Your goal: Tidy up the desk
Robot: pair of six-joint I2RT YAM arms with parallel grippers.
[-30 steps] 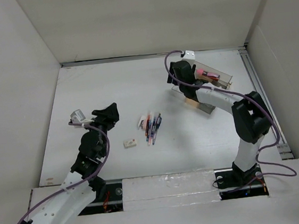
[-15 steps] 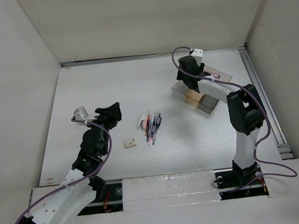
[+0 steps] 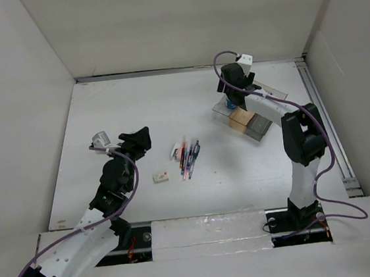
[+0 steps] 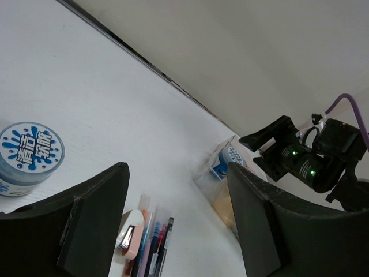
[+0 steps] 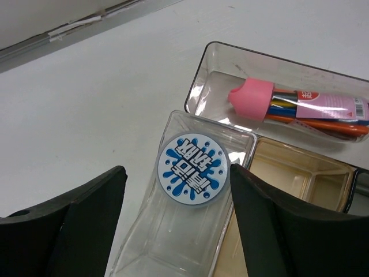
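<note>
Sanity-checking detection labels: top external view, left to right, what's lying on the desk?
Small white block → pen pile → clear tray → metal rail.

1. The white table (image 3: pixel 136 110) looks matt and smooth to me, with only a faint sheen.
2. The clear compartmented plastic tray (image 5: pixel 167 242) is glossy and see-through, with glints along its walls.
3. I read the blue-and-white printed round lid (image 5: pixel 194 169) as slick and shiny.
4. The pink cap (image 5: pixel 251 98) looks like matt plastic or rubber; I cannot tell which.
5. On the right claw (image 5: pixel 176 199), the fingers (image 5: pixel 75 231) are matt black plastic.
6. The grey rail (image 3: pixel 322 121) looks like dull metal.
</note>
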